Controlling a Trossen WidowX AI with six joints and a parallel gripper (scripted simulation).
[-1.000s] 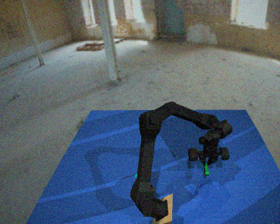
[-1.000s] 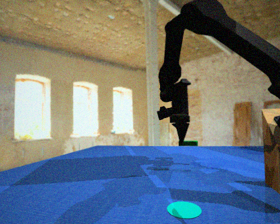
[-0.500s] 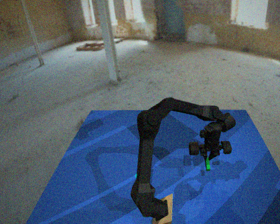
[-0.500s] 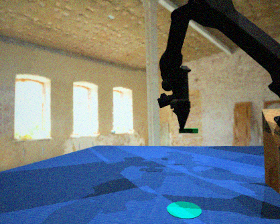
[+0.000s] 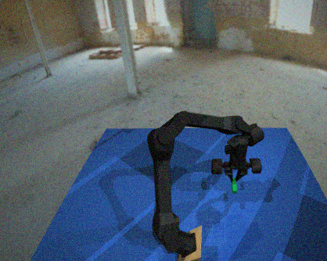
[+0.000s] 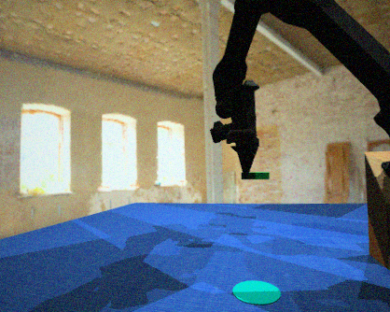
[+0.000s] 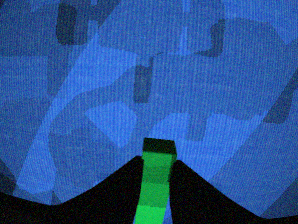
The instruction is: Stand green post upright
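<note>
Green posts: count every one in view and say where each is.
1. The green post is clamped horizontal in the gripper, raised above the blue mat. None other shows; the arm might hide some.

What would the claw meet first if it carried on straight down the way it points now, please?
Probably the blue mat; the claw, shut on the green post, points at bare mat, and the cyan circle seems off that line.
</note>
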